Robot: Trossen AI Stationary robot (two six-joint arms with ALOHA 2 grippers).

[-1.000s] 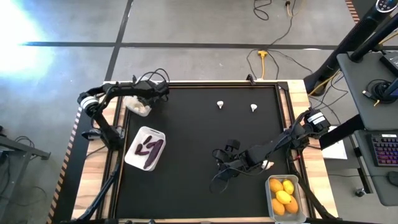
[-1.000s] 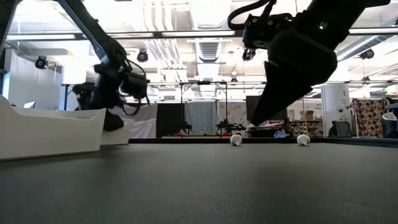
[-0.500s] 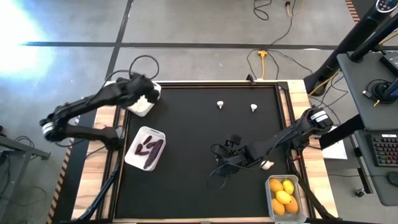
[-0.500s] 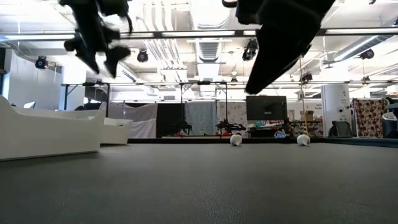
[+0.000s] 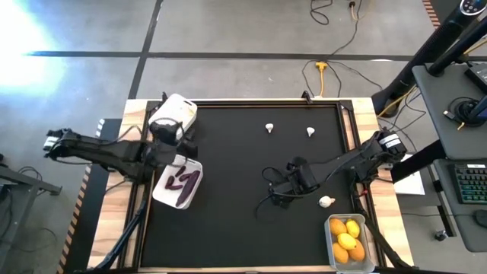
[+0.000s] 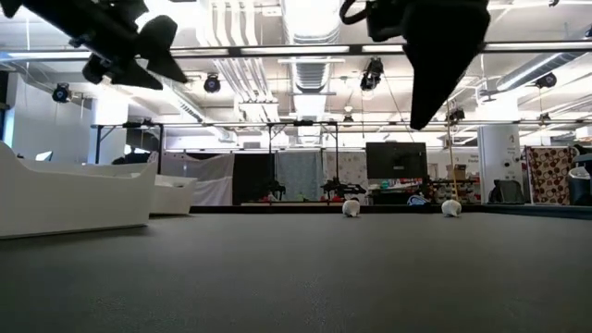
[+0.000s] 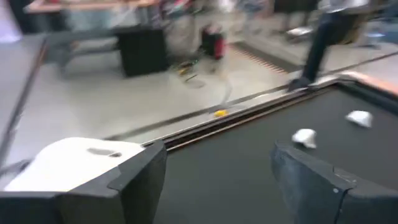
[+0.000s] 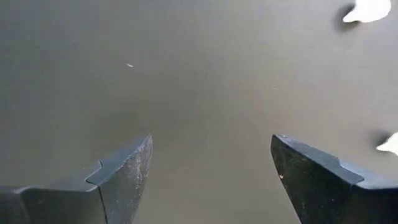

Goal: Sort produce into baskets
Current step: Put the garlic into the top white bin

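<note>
Garlic bulb [image 5: 326, 202] just beside right fingers [image 8: 124, 177] (spread, empty)

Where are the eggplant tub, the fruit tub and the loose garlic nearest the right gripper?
eggplant tub [image 5: 164, 191], high view, white rim at its left edge
fruit tub [image 5: 332, 242], high view, left rim
garlic [image 5: 326, 202], high view, middle of the bulb

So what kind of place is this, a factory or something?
More likely a robotics lab or workshop, I'd guess. Bare concrete floor with a yellow extension cord, a desk with a keyboard beside the table, and open ceiling pipes over more workbenches behind.
</note>
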